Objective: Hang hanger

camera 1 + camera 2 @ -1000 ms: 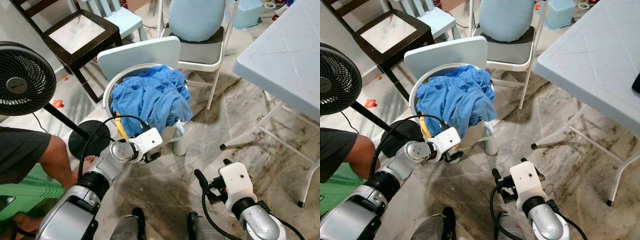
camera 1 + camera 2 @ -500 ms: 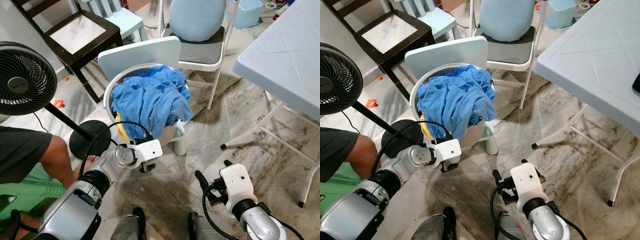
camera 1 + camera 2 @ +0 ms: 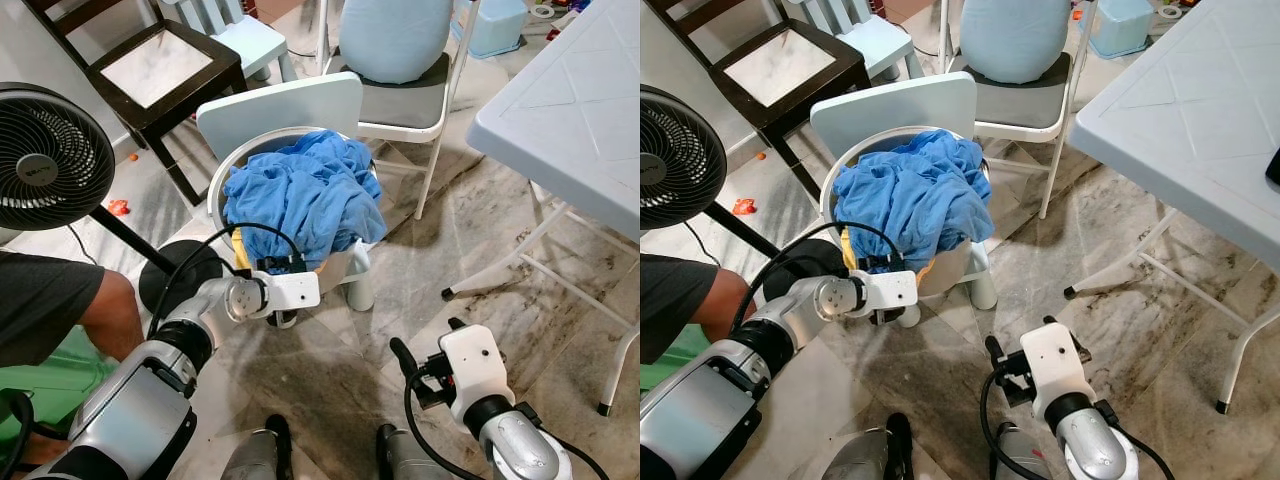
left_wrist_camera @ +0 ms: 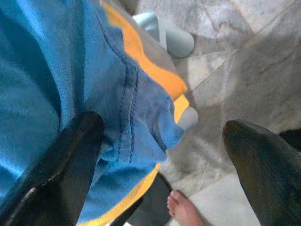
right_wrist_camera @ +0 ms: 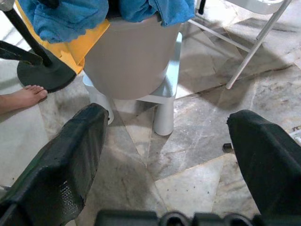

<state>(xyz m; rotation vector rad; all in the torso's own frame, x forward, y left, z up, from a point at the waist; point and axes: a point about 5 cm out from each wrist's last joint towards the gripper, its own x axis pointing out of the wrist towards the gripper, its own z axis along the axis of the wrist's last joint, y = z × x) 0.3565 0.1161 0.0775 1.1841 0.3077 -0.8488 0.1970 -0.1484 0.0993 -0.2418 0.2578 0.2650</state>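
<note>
Hanger: none could be positively identified. The nearest candidate was a yellow item (image 3: 240,252) showing at the rim of the grey basin (image 5: 134,56), tucked under the heap of blue clothing (image 3: 300,195); whether it was a hanger or more cloth could not be told.

The left gripper (image 4: 160,155) was at the basin's near side, low against the overhanging hem. Its two black fingers (image 4: 61,165) stood spread wide, with the blue hem and the yellow edge showing between them; one finger lay just beside the blue hem, the other well out over the floor. The yellow item lay directly ahead of this gripper, running along under the blue fabric's edge.

The right gripper (image 5: 164,155) hung low near the floor, well apart from the basin, its fingers likewise spread but empty, pointed toward the basin's base and the pale stool (image 5: 164,108) carrying it.

Judgement: the left arm was much the nearer and the one placed to reach in. No rail or hook for hanging was evident. A person's bare foot (image 5: 23,96) rested close by the fan base (image 5: 44,75).
</note>
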